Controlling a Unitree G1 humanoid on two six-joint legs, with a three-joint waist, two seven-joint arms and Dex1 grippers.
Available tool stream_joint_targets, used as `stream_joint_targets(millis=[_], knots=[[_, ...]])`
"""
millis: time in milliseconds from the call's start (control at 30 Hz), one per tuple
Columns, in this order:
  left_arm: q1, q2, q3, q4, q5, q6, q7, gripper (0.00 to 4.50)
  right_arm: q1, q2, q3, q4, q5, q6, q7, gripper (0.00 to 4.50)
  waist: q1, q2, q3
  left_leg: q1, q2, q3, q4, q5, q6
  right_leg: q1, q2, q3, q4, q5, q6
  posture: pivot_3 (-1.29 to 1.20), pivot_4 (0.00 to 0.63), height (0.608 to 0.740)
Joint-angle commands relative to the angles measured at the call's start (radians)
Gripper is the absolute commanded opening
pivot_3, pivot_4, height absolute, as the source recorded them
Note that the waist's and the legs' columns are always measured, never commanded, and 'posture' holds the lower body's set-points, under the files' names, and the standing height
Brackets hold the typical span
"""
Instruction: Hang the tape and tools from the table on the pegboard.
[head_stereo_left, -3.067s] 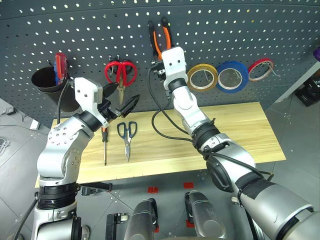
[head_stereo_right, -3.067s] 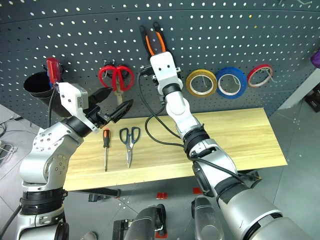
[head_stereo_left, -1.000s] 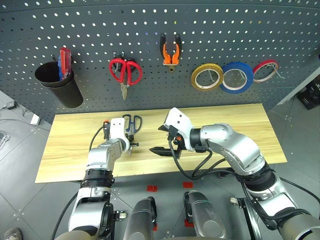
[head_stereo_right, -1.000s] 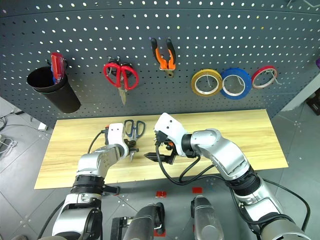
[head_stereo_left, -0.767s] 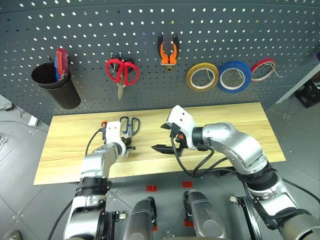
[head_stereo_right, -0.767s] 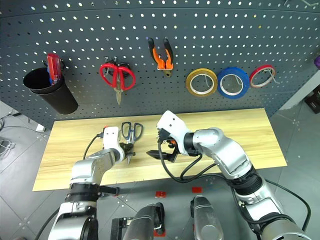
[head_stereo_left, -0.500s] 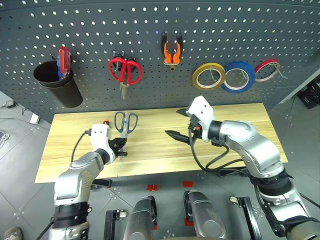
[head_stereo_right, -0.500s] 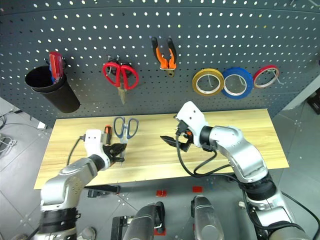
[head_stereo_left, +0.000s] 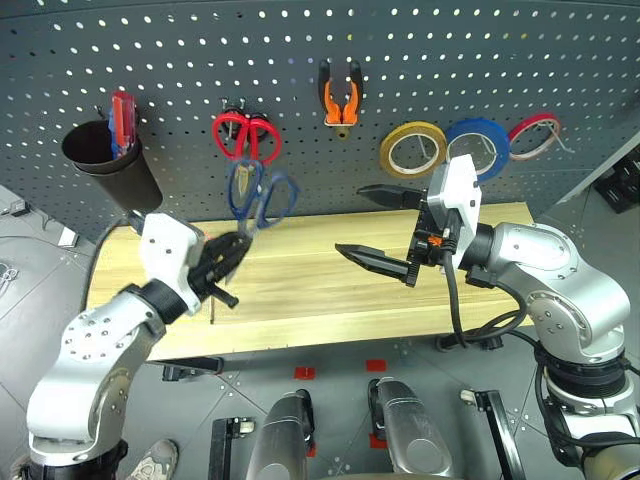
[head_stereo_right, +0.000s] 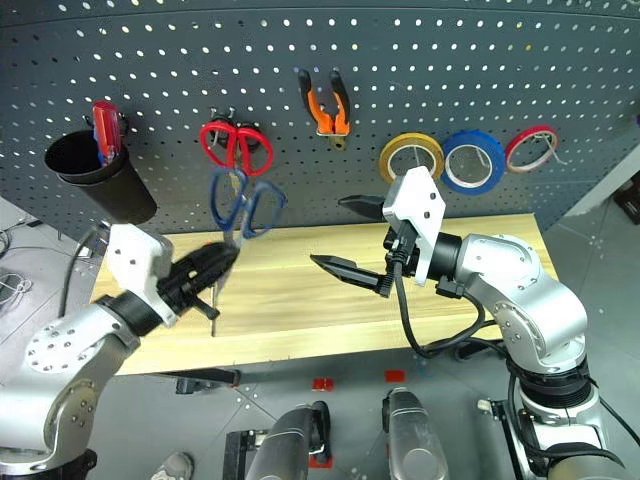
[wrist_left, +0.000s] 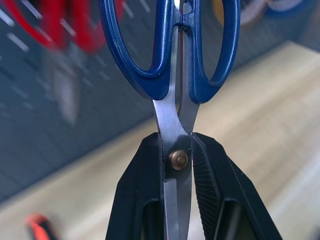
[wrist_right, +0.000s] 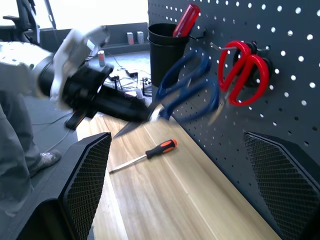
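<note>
Scissors (head_stereo_right: 241, 205), blue-handled, ride above the table (head_stereo_right: 300, 290) clamped at the pivot by the left fingers (wrist_left: 210, 185); slip the loops over the red scissors' pegboard (head_stereo_right: 400, 90) hooks while the spread-open right gripper (head_stereo_right: 345, 235) stands aside.

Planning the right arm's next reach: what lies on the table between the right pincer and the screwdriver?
In the right wrist view, only bare table lies between the right pincer and the screwdriver.

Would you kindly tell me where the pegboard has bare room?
Free: the pegboard stretch between black cup and red scissors, and between those and the pliers. Crowded: right of the pliers, three tape rolls hang side by side.
</note>
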Motion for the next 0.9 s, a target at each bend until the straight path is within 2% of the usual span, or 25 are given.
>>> stream_joint_targets(millis=[33,233,400,600,633,800,833,900], knots=[[-0.054,0.016,0.032,0.009,0.013,-0.041,0.026,0.51,-0.021,0.0,-0.01,-0.009,0.004,-0.043,-0.006,4.5,0.0,0.0,0.0,0.0,0.0,0.0,0.0,0.0,0.0,0.0,0.0,0.0,0.0,0.0,0.0,-0.28,0.31,0.74],[-0.14,0.039,-0.043,0.142,0.095,-0.093,0.028,0.51,-0.042,0.006,0.012,0.026,-0.005,-0.072,-0.003,4.5,-0.001,0.0,0.0,0.0,0.0,0.0,0.0,0.0,0.0,0.0,0.002,0.0,0.001,0.0,0.0,-0.27,0.306,0.74],[-0.219,0.018,-0.13,0.289,0.178,-0.172,0.035,0.51,-0.07,0.017,0.023,0.059,-0.014,-0.099,0.004,4.5,0.0,-0.001,0.0,0.0,0.0,0.0,0.001,0.0,0.0,0.0,0.003,0.0,0.001,0.0,0.001,-0.28,0.309,0.74],[-0.222,-0.034,-0.125,0.311,0.168,-0.155,0.054,2.36,-0.09,0.027,0.043,0.084,-0.025,-0.128,0.007,4.5,-0.002,-0.001,0.001,-0.001,0.0,0.0,0.001,0.0,0.0,-0.001,0.002,0.0,0.0,0.0,0.001,-0.29,0.311,0.74],[-0.216,-0.042,-0.118,0.305,0.164,-0.15,0.06,2.49,-0.09,0.028,0.047,0.085,-0.026,-0.13,0.004,4.5,-0.002,-0.001,0.001,-0.001,0.001,0.0,0.001,0.0,0.0,-0.001,0.002,0.0,0.0,0.0,0.001,-0.29,0.311,0.74],[-0.08,-0.081,-0.022,0.265,0.132,-0.026,0.138,3.9,-0.071,0.077,0.091,0.114,-0.059,-0.083,-0.08,4.5,-0.012,-0.001,0.0,0.0,0.001,0.0,0.001,0.0,0.0,0.0,0.002,0.002,0.001,0.0,0.001,-0.28,0.319,0.74],[-0.054,-0.081,-0.005,0.265,0.127,-0.003,0.145,4.09,-0.067,0.083,0.106,0.118,-0.073,-0.073,-0.095,4.5,-0.016,-0.001,0.001,0.001,0.001,0.0,0.001,0.0,0.0,0.0,0.003,0.002,0.001,0.0,0.001,-0.27,0.324,0.74],[0.004,-0.069,0.063,0.313,0.103,0.043,0.141,4.09,-0.07,0.095,0.19,0.111,-0.106,0.041,-0.151,4.5,-0.02,-0.001,0.001,0.001,0.001,0.0,0.001,0.0,0.0,0.0,0.003,0.001,0.002,0.0,0.001,-0.27,0.333,0.74]])
